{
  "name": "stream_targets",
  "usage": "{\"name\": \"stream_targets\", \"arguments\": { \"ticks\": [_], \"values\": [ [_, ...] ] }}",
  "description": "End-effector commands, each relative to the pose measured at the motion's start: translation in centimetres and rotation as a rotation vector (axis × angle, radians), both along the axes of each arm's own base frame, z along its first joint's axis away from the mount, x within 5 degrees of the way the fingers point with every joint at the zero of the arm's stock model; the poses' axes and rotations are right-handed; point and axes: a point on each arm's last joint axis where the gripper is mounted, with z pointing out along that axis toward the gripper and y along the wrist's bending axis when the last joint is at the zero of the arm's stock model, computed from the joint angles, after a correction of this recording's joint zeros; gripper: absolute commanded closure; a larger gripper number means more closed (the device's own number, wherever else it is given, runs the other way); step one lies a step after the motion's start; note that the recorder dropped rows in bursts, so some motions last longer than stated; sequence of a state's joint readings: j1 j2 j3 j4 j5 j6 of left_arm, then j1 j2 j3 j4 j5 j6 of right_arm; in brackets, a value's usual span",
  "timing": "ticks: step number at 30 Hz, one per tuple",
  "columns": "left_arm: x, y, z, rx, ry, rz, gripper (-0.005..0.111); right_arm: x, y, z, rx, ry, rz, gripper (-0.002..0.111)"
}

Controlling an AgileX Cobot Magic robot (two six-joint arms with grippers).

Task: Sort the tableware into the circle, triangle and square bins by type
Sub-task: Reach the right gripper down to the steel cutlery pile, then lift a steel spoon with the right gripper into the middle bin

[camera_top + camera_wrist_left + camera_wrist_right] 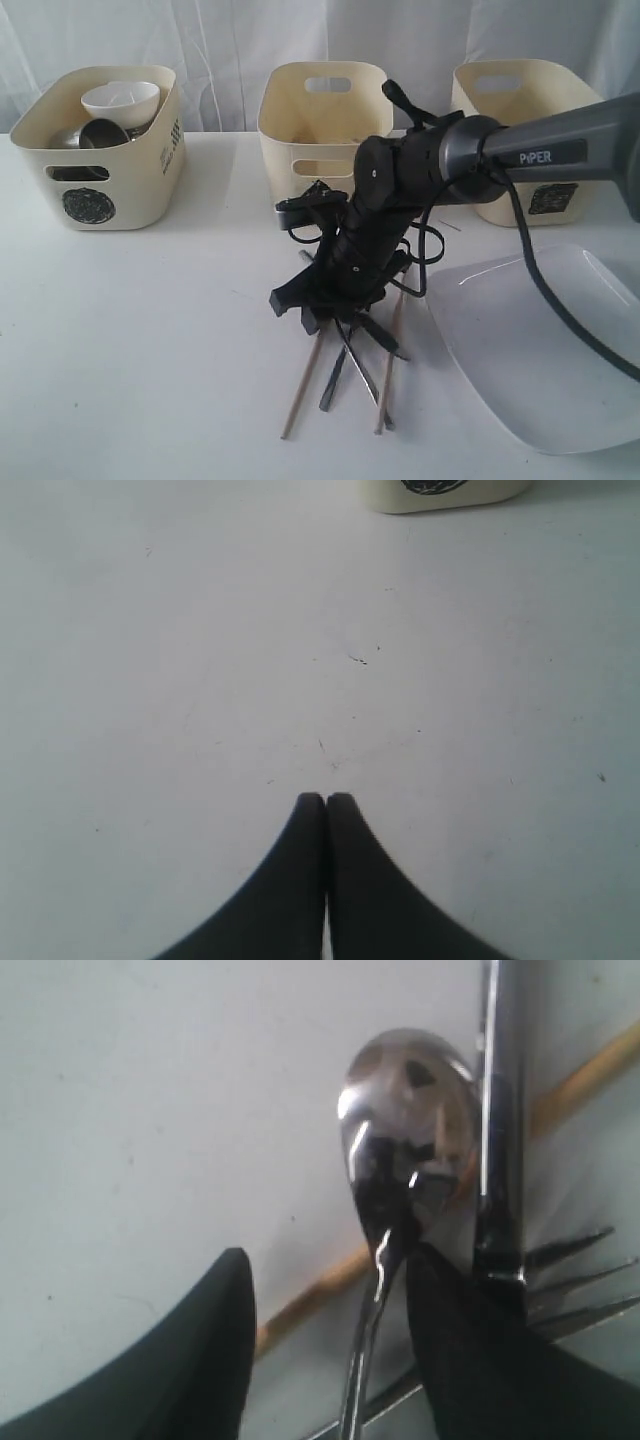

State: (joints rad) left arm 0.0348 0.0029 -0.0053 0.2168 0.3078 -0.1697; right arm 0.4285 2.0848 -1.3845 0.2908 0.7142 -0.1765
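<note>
My right gripper (pixel 330 1260) is open and low over the cutlery pile (pixel 350 350). The steel spoon (pixel 410 1120) lies bowl up, with its handle running between the fingers, close to one finger (pixel 480 1360). Beside it lie the knife (pixel 500 1110), the fork tines (pixel 580 1280) and a wooden chopstick (pixel 320 1295). In the exterior view two chopsticks (pixel 303 392) stick out from under the gripper (pixel 345 320). The circle bin (pixel 110 190) holds the white bowl (pixel 120 100) and steel ware (pixel 95 133). My left gripper (pixel 326 798) is shut and empty over bare table.
The middle bin (pixel 322 110) has its mark hidden behind my right arm. The square bin (pixel 515 100) stands at the back right. The large white plate (pixel 540 350) lies right of the cutlery. A bin's base (pixel 440 492) shows ahead of the left gripper.
</note>
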Motion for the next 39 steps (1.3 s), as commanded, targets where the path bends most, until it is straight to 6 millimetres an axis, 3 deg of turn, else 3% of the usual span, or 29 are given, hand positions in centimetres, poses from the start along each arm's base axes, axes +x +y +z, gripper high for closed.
{"name": "stream_targets", "arguments": {
  "ticks": [1,6,9,11,13,18,21,29,39],
  "values": [
    [0.0,-0.1,-0.1,-0.006,-0.001,-0.011,0.107,0.2,0.1,-0.4,0.009,-0.006,-0.039,0.078],
    [0.0,-0.1,-0.1,-0.006,-0.001,-0.011,0.107,0.5,0.2,-0.3,0.032,-0.023,-0.114,0.106],
    [0.0,-0.1,-0.1,-0.006,-0.001,-0.011,0.107,0.3,0.3,0.3,0.046,-0.011,-0.12,0.108],
    [0.0,-0.1,-0.1,-0.006,-0.001,-0.011,0.107,0.2,0.4,2.1,0.071,-0.024,-0.12,0.108],
    [0.0,-0.1,-0.1,-0.006,-0.001,-0.011,0.107,0.4,0.5,5.1,0.096,-0.065,-0.1,0.108],
    [0.0,-0.1,-0.1,-0.006,-0.001,-0.011,0.107,1.6,0.6,16.0,0.227,-0.347,-0.066,0.108],
    [0.0,-0.1,-0.1,-0.006,-0.001,-0.011,0.107,3.1,-0.6,18.9,0.343,-0.437,-0.15,0.108],
    [0.0,-0.1,-0.1,-0.006,-0.001,-0.011,0.107,4.6,-3.3,20.2,0.563,-0.434,-0.225,0.108],
    [0.0,-0.1,-0.1,-0.006,-0.001,-0.011,0.107,6.8,-6.4,21.4,0.589,-0.641,-0.403,0.108]
  ]
}}
